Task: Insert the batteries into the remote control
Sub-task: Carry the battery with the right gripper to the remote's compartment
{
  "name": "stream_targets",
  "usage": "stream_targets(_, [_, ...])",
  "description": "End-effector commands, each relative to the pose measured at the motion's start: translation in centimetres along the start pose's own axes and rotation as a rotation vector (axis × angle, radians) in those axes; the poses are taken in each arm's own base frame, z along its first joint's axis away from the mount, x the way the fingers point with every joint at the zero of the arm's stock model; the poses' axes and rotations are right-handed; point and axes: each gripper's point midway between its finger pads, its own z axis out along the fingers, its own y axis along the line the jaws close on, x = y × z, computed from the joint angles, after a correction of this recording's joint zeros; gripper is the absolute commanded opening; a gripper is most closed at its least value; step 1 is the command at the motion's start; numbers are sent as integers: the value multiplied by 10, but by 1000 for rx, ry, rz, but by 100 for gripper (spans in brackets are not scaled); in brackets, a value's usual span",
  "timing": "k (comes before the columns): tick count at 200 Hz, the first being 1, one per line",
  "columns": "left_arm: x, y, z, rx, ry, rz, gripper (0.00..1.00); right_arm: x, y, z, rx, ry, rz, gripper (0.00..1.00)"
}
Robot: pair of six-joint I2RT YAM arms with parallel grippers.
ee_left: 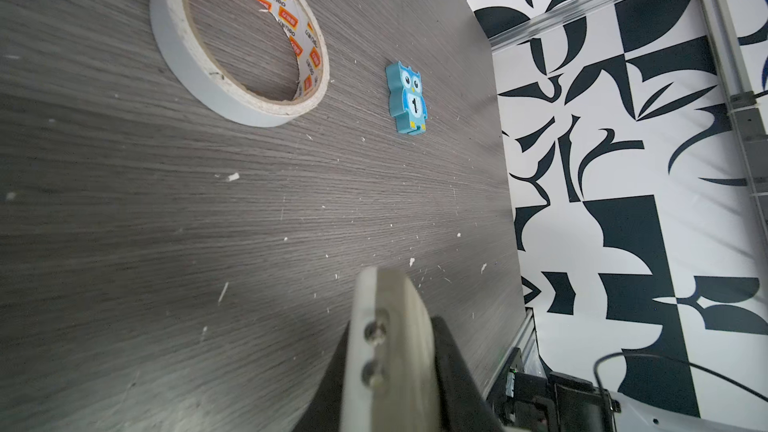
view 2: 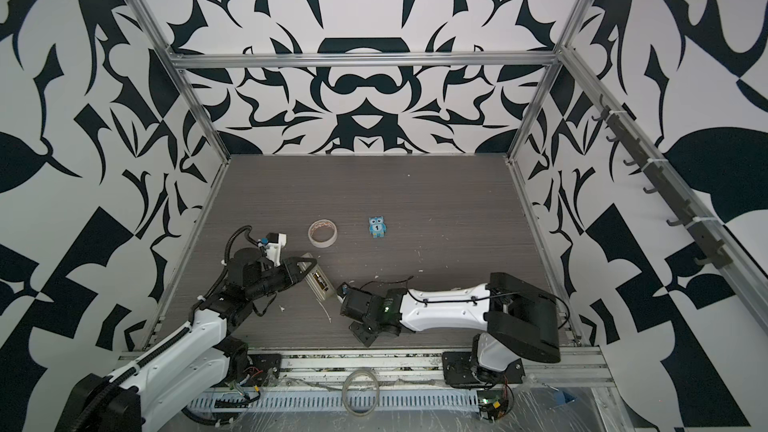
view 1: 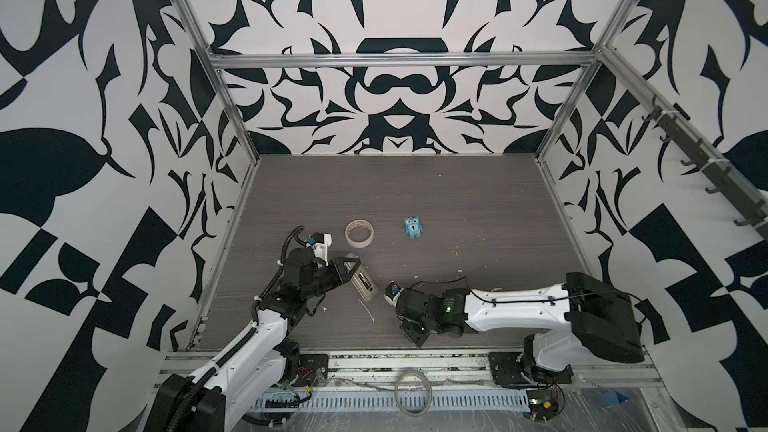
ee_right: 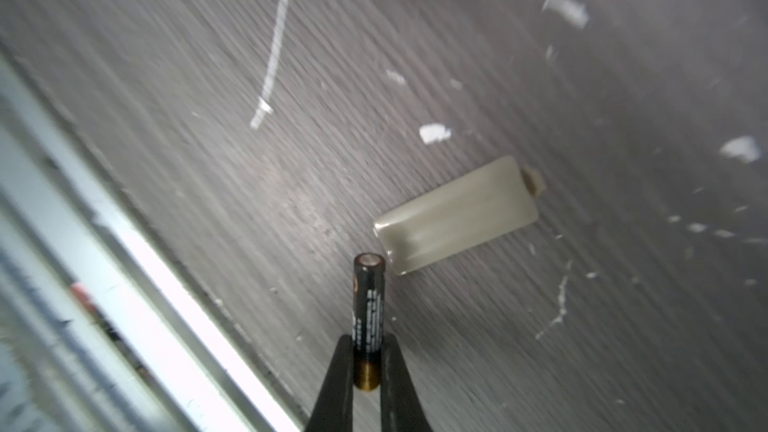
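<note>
My left gripper (view 1: 351, 270) (view 2: 309, 268) is shut on one end of the white remote control (view 1: 365, 283) (view 2: 319, 280), which is tilted near the table's left front. Its upturned face shows a dark patch I cannot make out. In the left wrist view the remote control (ee_left: 386, 347) stands edge-on between the black fingers (ee_left: 455, 371). My right gripper (ee_right: 368, 349) is shut on a black battery (ee_right: 368, 309) near its gold end, and the battery's other end points away over the table. In both top views the right gripper (view 1: 415, 335) (view 2: 365, 335) hangs near the front edge, right of the remote control.
A pale rectangular cover (ee_right: 457, 214) lies flat on the table beyond the battery's tip. A tape roll (view 1: 360, 233) (ee_left: 241, 39) and a blue owl figure (view 1: 413, 227) (ee_left: 409, 97) sit farther back. A white strip (view 1: 366, 312) (ee_right: 274, 43) and the metal front rail (ee_right: 174, 268) are close by.
</note>
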Motion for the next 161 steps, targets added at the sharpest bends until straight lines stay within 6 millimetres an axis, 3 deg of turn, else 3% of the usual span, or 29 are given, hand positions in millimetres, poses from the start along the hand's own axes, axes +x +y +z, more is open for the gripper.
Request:
stream_targets(1, [-6, -8, 0, 50, -30, 9, 0, -31, 5, -22, -9, -157, -65, 0])
stream_targets(34, [-6, -13, 2, 92, -30, 13, 0, -53, -1, -42, 58, -214, -125, 0])
stream_targets(69, [-2, -21, 1, 153, -18, 45, 0, -85, 7, -57, 64, -227, -162, 0])
stream_targets(127, [5, -19, 1, 194, -21, 64, 0, -119, -5, -57, 56, -232, -106, 0])
stream_targets(161, [7, -20, 0, 207, -25, 72, 0, -124, -6, -53, 66, -186, -116, 0])
